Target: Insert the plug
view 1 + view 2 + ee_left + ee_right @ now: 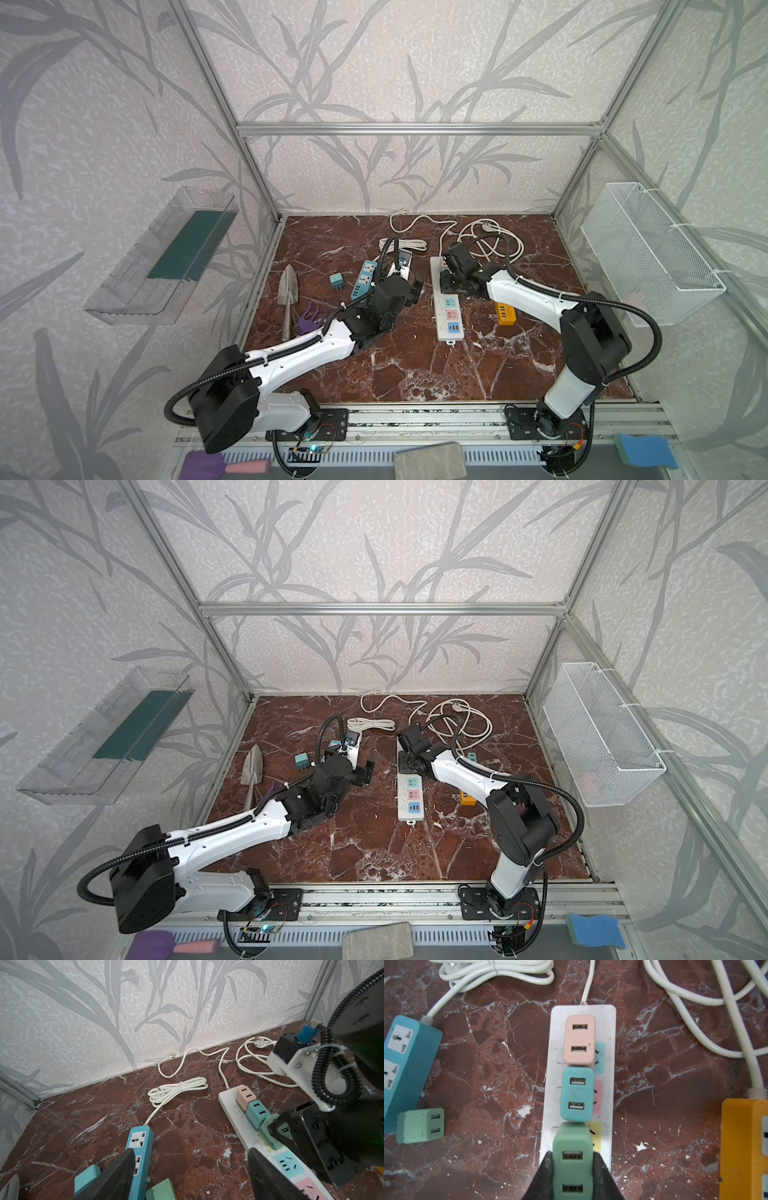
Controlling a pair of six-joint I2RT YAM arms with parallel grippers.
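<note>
Green plug (571, 1138) is clamped between the two right fingers (544, 1176), which are closed narrowly on its sides. It is over the yellow socket of the white power strip (609, 1028). It is the last of three plugs in a row there, after one pink plug (580, 1039) and one teal plug (577, 1093). The two left fingers (118, 1172) stand wide apart, holding nothing, above the tabletop (187, 1126). Three strips lie on it: the white one, a blue strip (148, 1147) and an orange strip (741, 1147). Two loose plugs (87, 1176) lie beside the blue strip.
</note>
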